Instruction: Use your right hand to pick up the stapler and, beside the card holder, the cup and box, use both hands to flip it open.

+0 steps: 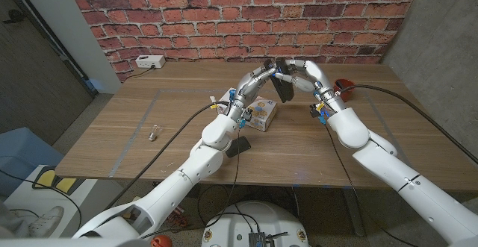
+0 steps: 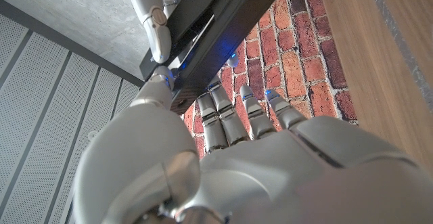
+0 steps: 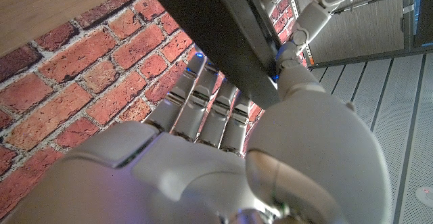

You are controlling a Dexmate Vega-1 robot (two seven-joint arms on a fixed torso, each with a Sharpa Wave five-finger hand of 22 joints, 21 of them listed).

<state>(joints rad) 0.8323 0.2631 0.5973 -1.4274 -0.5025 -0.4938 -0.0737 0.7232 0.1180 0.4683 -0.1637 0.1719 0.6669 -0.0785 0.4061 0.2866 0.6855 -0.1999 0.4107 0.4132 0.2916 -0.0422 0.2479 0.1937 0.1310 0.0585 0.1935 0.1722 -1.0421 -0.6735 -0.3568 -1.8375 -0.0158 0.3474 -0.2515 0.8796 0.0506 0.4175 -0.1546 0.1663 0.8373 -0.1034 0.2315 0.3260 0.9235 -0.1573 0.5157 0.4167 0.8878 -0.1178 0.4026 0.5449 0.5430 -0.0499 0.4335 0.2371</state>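
Wooden table is backed by a brick wall. Above it, beside the box, the black stapler is held aloft, grasped jointly by the left hand and right hand, presumably for levering it open.

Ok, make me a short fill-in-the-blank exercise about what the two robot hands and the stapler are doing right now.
1. The black stapler is held above the wooden ____.
2. The left hand and right hand grip it ____.
3. The wall behind the table is red ____.

Missing words: table; together; brick
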